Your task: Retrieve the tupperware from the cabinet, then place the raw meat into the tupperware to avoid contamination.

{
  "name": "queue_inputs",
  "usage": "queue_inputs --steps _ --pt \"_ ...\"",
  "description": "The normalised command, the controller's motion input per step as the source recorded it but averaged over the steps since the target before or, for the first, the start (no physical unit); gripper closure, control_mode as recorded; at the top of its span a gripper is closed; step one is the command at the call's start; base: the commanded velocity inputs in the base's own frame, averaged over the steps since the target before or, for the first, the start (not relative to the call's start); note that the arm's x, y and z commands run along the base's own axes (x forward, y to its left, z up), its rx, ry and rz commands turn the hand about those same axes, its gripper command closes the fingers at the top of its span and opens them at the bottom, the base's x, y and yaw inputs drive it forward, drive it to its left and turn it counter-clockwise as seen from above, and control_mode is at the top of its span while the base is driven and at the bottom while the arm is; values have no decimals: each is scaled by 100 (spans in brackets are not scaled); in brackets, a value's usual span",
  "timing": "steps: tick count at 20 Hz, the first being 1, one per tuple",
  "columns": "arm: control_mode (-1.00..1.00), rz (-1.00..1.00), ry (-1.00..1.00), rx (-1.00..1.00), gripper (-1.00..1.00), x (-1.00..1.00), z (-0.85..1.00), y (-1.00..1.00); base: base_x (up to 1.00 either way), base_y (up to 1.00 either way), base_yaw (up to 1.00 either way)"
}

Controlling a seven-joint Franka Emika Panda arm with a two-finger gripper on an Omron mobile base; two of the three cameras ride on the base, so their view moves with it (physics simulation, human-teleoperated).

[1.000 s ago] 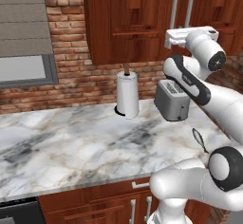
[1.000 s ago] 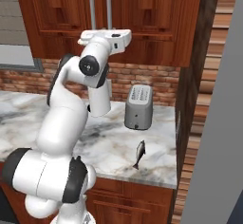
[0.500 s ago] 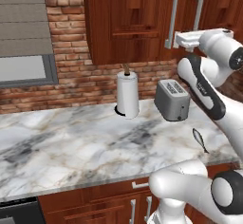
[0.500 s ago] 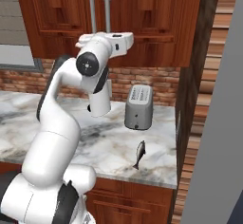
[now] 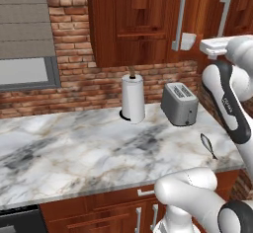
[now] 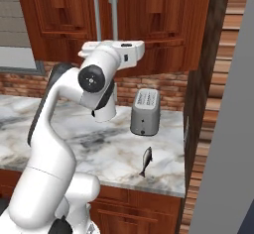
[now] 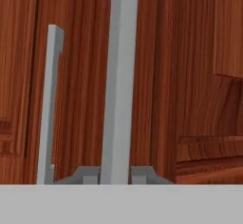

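Up at the cabinet (image 5: 143, 24), your gripper (image 7: 115, 174) is squeezed shut on the handle (image 7: 118, 76), the long silver bar on one of the doors. You can see a fingertip (image 7: 85, 174) pressed on each side of that bar, and a second silver bar stands just beside it. The door you are holding is partly open, and you can see a whitish container inside the cabinet. Below the cabinet, on the marble counter (image 5: 74, 153), the grey toaster (image 5: 180, 103) stands next to the white paper-towel roll (image 5: 133, 98). Near the counter's front edge, in front of the toaster, lies a small dark fish (image 6: 146, 161).
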Motion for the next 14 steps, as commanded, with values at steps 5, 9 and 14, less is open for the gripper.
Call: queue_inputs --steps 5,9,14 --pt "-100 0 -4 0 -100 -20 6 1 0 0 0" --pt "-100 0 -13 -7 -100 -65 18 33 0 0 0" --pt "-100 0 -1 -36 -100 -30 5 50 0 0 0"
